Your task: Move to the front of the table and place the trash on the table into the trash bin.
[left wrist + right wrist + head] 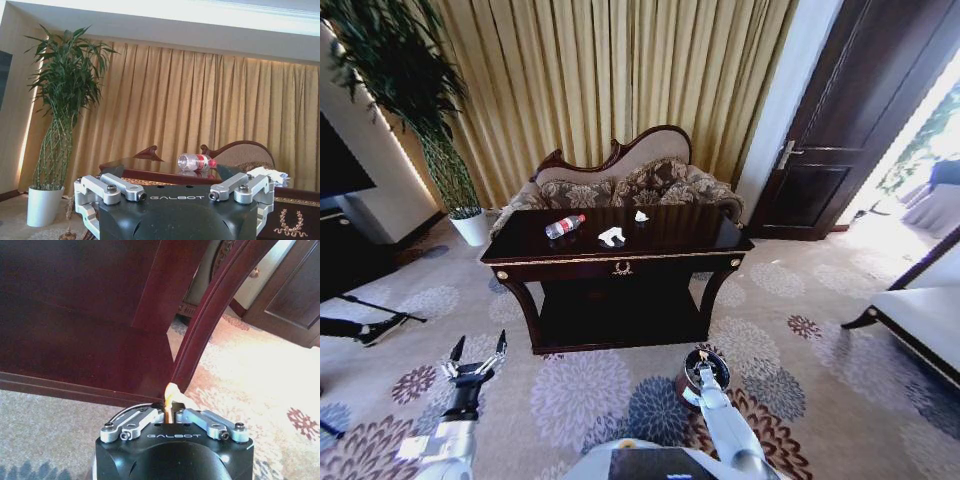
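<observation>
While the right gripper hangs low over the trash bin on the carpet in front of the console table, its fingers are pinched narrow on a small yellowish-orange scrap, which looks feather-light and soft, so a light pinch at its bunched end should be enough to carry it. On the glossy tabletop lie a clear plastic bottle with a red label toward the left, a crumpled white paper just beside it near the middle, and a smaller white scrap behind that. The bottle lies on its side; it seems nearly empty, hence light, but smooth and round, likely to roll or slip on the polished wood, and best taken across its labelled waist. The paper pieces would crush easily and should be pinched at a raised fold. The left gripper hovers at about tabletop height before the table's left end, its fingers spread wide and holding nothing.
</observation>
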Available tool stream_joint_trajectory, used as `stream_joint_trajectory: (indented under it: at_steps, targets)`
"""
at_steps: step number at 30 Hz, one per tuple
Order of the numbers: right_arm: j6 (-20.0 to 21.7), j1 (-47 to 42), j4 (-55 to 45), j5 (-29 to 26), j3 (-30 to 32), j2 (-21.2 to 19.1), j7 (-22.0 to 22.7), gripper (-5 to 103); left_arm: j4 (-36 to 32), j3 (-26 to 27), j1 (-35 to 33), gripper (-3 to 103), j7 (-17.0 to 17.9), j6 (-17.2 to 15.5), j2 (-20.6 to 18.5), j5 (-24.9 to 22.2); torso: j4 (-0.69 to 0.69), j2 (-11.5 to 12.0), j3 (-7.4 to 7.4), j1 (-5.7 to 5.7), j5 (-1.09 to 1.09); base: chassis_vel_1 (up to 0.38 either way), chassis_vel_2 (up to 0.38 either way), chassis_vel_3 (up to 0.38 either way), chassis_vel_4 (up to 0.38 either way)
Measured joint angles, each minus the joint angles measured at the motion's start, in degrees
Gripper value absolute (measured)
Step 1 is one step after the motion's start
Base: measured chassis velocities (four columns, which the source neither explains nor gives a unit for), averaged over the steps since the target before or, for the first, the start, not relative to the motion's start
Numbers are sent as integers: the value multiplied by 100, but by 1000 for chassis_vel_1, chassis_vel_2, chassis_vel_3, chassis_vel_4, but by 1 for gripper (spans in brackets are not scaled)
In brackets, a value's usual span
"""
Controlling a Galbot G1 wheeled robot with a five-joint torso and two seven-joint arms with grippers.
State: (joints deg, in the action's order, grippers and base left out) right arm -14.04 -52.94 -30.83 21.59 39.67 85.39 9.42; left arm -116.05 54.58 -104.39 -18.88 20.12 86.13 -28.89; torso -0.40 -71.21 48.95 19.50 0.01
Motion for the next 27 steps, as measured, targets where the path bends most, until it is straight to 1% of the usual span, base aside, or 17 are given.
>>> stream_joint_trajectory:
  at_steps: [1, 4, 7, 8, 9, 10, 12, 13, 15, 16, 18, 19, 22, 23, 24, 26, 27]
  targets:
    - [0, 0, 0, 0, 0, 0, 0, 8, 0, 0, 0, 100, 0, 0, 0, 0, 0, 0, 0, 0, 0, 0, 0, 0, 0]
    - [34, -16, -76, 81, 9, 0, 111, 24, 0, 2, -12, 100, -5, 1, -1, -12, 0, 0, 0, 0, 0, 0, 0, 0, 0]
    - [39, -17, -92, 84, 15, 0, 142, 24, 0, 2, -16, 100, -9, 2, -1, -12, 0, 0, 0, 0, 0, 0, 0, 0, 0]
    - [43, -32, -122, 85, 18, 0, 149, 35, -1, 2, -20, 100, -17, 4, -2, -12, 0, 0, 0, 0, 0, 0, 0, 0, 0]
    - [47, -51, -150, 85, 19, -4, 152, 39, 0, 2, -22, 100, -26, 6, -5, -13, 0, 0, 0, 0, 0, 0, 0, 0, 0]
    - [47, -51, -150, 85, 19, -4, 152, 39, 0, 2, -22, 100, -26, 6, -5, -13, 0, 0, 0, 0, 0, 0, 0, 0, 0]
    - [48, -68, -177, 67, 34, -8, 167, 50, -2, 2, -23, 100, -33, 8, -6, -13, -1, 0, 0, 0, 0, 0, 0, 0, 0]
    - [48, -68, -177, 67, 34, -8, 167, 50, -2, 2, -23, 100, -33, 8, -6, -13, -1, 0, 0, 0, 0, 0, 0, 0, 0]
    - [48, -95, -194, 55, 38, -12, 172, 62, -9, 3, -24, 100, -39, 10, -6, -14, 0, 0, 0, 0, 0, 0, 0, 0, 0]
    - [48, -95, -194, 55, 38, -12, 172, 62, -9, 3, -24, 100, -39, 10, -6, -14, 0, 0, 0, 0, 0, 0, 0, 0, 0]
    - [44, -105, -195, 27, 40, -13, 185, 73, -20, 1, -23, 100, -41, 12, -1, -13, -1, 0, 0, 0, 0, 0, 0, 0, 0]
    - [44, -105, -195, 27, 40, -13, 185, 73, -20, 1, -23, 100, -41, 12, -1, -13, -1, 0, 0, 0, 0, 0, 0, 0, 0]
    - [34, -124, -228, 8, 39, -14, 209, 83, -27, 1, -26, 100, -42, 14, 6, -10, 0, 0, 0, 0, 1, 0, 0, 0, 0]
    - [32, -185, -370, -65, 32, -15, 215, 89, -33, 1, -27, 100, -43, 14, 10, -8, 0, 0, 0, 0, 0, 0, 0, 0, 0]
    - [32, -185, -370, -65, 32, -15, 215, 89, -33, 1, -27, 100, -43, 14, 10, -8, 0, 0, 0, 0, 0, 0, 0, 0, 0]
    - [73, -421, -965, -425, 31, -2, 184, 97, -44, 1, -26, 100, -44, 15, 21, 2, 0, 0, 0, 0, 0, 0, 0, 0, 0]
    - [73, -421, -965, -425, 31, -2, 184, 97, -44, 1, -26, 100, -44, 15, 21, 2, 0, 0, 0, 0, 0, 0, 0, 0, 0]
